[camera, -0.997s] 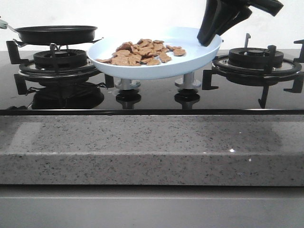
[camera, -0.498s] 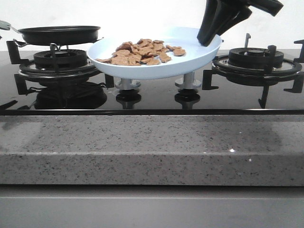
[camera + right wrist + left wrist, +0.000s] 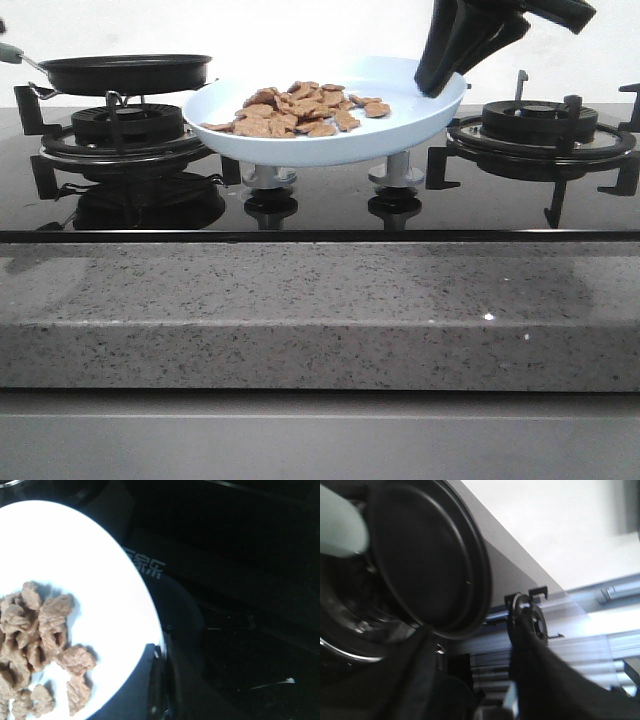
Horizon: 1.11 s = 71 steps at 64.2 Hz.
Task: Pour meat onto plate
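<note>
The pale light-blue plate hangs level above the stove's middle. A heap of reddish-brown meat lies on it, left of centre. My right gripper is shut on the plate's right rim. In the right wrist view the plate and meat show, with my gripper pinching the rim. My left gripper is open and empty beside the black frying pan. It is out of the front view.
The frying pan sits on the left burner, its pale handle pointing left out of frame. Two knobs stand under the plate. The right burner is bare. A speckled stone counter edge runs along the front.
The frying pan has shifted slightly to the right on the left burner and now rests still. The plate, meat and right gripper have not moved.
</note>
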{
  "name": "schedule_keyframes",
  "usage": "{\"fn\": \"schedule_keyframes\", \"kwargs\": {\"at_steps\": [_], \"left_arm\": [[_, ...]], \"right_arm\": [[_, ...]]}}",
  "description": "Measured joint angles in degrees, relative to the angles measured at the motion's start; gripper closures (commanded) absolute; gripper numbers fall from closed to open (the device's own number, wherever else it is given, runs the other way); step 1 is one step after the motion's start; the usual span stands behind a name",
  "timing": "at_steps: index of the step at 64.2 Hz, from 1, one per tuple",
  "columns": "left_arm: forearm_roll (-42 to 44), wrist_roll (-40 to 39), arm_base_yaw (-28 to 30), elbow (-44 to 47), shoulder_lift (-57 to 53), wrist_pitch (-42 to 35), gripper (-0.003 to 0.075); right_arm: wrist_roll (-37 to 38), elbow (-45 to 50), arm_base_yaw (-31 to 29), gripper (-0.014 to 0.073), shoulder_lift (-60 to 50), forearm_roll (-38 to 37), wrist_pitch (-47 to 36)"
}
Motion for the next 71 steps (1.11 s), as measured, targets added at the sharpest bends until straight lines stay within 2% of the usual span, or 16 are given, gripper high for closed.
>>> {"fn": "schedule_keyframes", "kwargs": {"at_steps": [4,17,27,33,36,45,49,60,71], "left_arm": [[0.3,0.0,0.0,0.0,-0.7,1.4,0.0741],[1.1,0.3,0.0,0.0,-3.9,3.3,0.0741],[6.8,1.0,-2.6,0.0,-9.6,1.5,0.0741],[16.4,0.2,-6.3,0.0,-15.2,-3.9,0.0741],[23.7,-1.7,-9.2,0.0,-17.9,-6.6,0.0741],[47.6,-12.7,-19.7,0.5,-26.8,-13.3,0.0741],[55.6,-17.5,-24.7,2.2,-30.4,-15.5,0.0741],[69.1,-26.7,-33.9,11.4,-40.1,-23.7,0.0741],[76.5,-29.0,-39.8,26.6,-52.6,-35.1,0.0741]], "right_arm": [[0.0,0.0,0.0,0.0656,0.0,0.0,0.0],[0.0,0.0,0.0,0.0656,0.0,0.0,0.0],[0.0,0.0,0.0,0.0656,0.0,0.0,0.0],[0.0,0.0,0.0,0.0656,0.0,0.0,0.0],[0.0,0.0,0.0,0.0656,0.0,0.0,0.0],[0.0,0.0,0.0,0.0656,0.0,0.0,0.0],[0.0,0.0,0.0,0.0656,0.0,0.0,0.0],[0.0,0.0,0.0,0.0656,0.0,0.0,0.0],[0.0,0.0,0.0,0.0656,0.0,0.0,0.0]]}}
